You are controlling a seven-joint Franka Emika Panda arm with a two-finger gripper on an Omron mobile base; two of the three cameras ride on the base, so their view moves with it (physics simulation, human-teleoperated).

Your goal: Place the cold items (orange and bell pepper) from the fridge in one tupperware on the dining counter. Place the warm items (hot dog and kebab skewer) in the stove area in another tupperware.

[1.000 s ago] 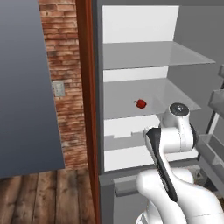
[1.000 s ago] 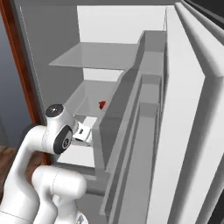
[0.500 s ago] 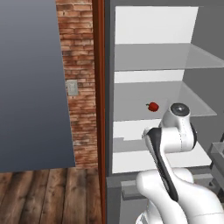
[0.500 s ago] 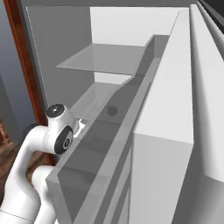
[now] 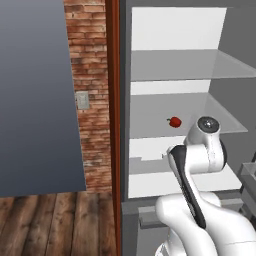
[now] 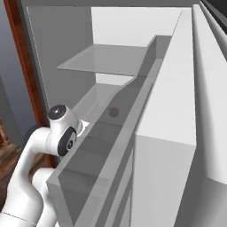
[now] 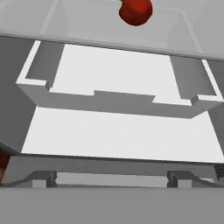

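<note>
Inside the fridge, on its glass shelf (image 5: 210, 112), the bell pepper (image 5: 174, 122) is sitting; the pincer is gaping wide, empty, risking clipping the shelf edge.

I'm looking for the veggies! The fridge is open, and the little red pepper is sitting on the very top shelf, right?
Not quite. The fridge is open, but the red pepper sits on the middle glass shelf, not the top one. The left base view shows another glass shelf above it with nothing on it.
</note>
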